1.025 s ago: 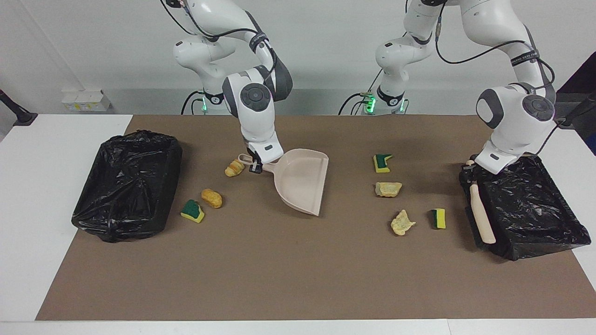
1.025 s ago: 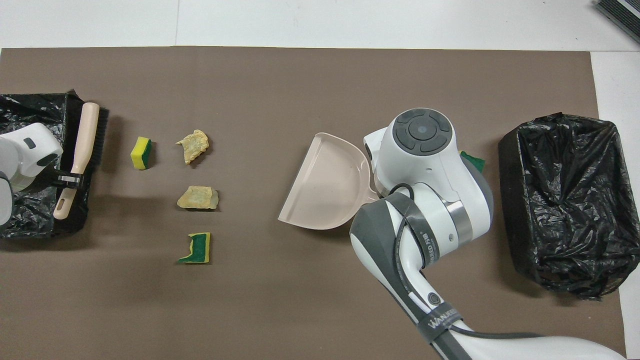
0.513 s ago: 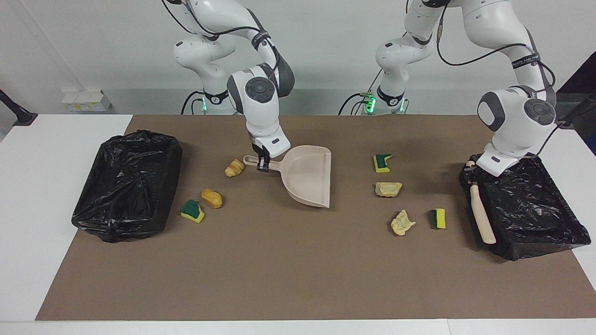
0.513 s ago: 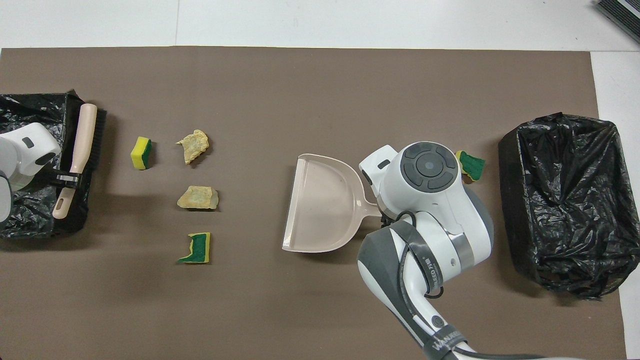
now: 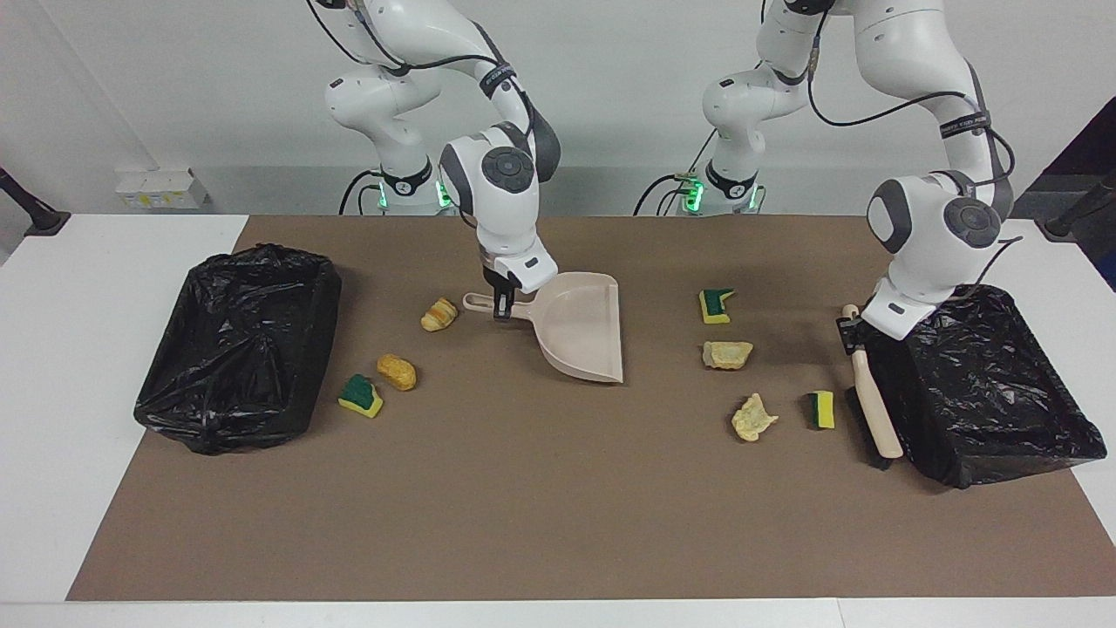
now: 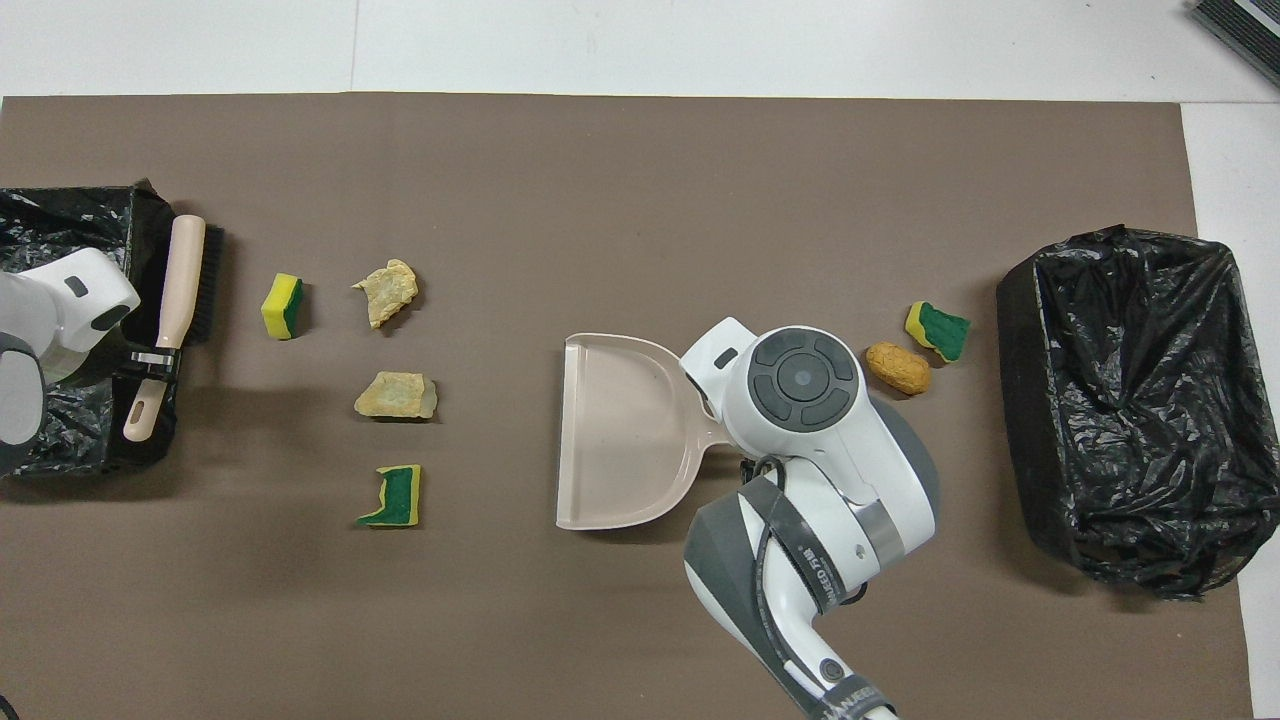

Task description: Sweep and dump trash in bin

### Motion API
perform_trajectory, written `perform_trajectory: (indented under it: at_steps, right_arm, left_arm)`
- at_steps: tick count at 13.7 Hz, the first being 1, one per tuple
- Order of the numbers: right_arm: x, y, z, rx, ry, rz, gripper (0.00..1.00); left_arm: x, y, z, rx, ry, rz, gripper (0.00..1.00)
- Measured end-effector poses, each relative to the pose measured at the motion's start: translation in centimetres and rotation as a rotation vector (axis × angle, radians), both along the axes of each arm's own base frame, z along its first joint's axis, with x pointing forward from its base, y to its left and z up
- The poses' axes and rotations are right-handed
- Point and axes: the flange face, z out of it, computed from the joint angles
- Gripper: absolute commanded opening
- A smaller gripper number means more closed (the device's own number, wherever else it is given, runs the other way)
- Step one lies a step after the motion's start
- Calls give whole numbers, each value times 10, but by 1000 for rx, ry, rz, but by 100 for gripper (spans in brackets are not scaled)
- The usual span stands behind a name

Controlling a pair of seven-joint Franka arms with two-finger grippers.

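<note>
Clock directions are read in the overhead view, with twelve pointing away from the robots.

The right tool (image 5: 501, 310) is clenched on the handle of the dustpan (image 5: 575, 336), which sits low over mid-tabletop with its open mouth toward nine o'clock. That looks chosen so the mouth faces the nearest group of trash. Four scraps (image 6: 395, 395) lie loose on the brown mat at its nine o'clock. Three more scraps (image 5: 397, 372) lie at its three o'clock, between the pan and a black-lined bin (image 5: 235, 349).

The left tool (image 5: 850, 336) grips the neck of the brush (image 5: 872, 410). The head slants down beside the second bin (image 5: 985, 392) at nine o'clock of the four scraps. From there a stroke toward three o'clock would push them into the pan. No scrap is in the pan or in either bin yet.
</note>
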Motion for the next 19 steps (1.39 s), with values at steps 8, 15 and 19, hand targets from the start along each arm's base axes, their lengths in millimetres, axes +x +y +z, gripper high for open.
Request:
perform_trajectory:
  at_steps: [8, 15, 19]
  right_arm:
    - [-15, 33, -28, -87, -48, 51, 0]
    - [-15, 33, -28, -98, -55, 61, 0]
    - [-15, 33, -28, -98, -55, 61, 0]
  left_arm:
    - [-11, -63, -2, 15, 80, -79, 0]
    - [-13, -73, -2, 18, 84, -82, 0]
    - [-13, -72, -2, 18, 84, -81, 0]
